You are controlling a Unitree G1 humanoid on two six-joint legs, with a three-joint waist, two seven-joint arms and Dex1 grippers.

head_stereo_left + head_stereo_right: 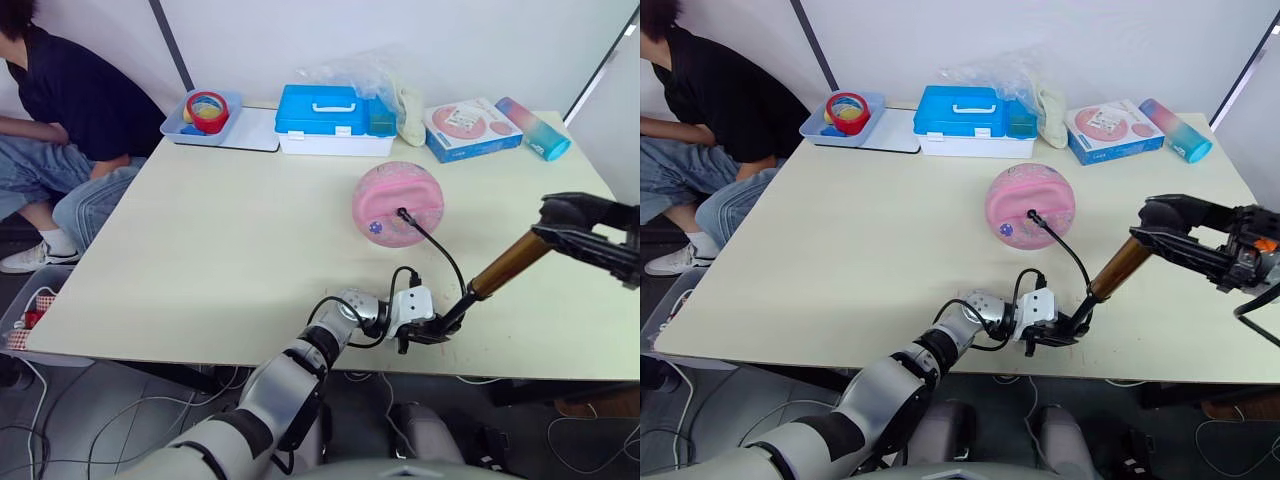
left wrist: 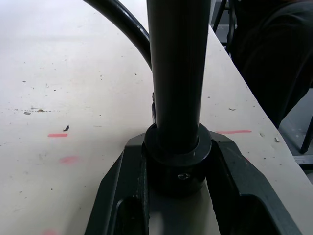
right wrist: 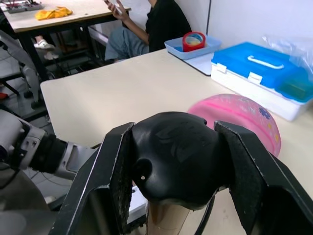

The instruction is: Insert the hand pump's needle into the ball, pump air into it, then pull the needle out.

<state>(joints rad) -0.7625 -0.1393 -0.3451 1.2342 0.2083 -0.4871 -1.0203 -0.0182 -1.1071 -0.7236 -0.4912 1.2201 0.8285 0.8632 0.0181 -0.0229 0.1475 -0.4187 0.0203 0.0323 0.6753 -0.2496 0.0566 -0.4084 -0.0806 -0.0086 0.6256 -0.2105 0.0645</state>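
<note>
Inspector A: Any legible text, labels or numbers to record?

Inspector B: None. The pink-and-white box (image 1: 472, 129) at the table's far edge carries printing, but it is too small to read. The blue case (image 1: 333, 119) shows no readable marking.

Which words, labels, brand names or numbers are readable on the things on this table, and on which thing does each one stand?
No text can be read here.
Flat box with a pink and white lid: its printing is too small to read.
Pink and blue tube: no legible label.
Blue case: no visible writing.
Pink ball: only small picture prints, no words.
Pump: no visible marking.
</note>
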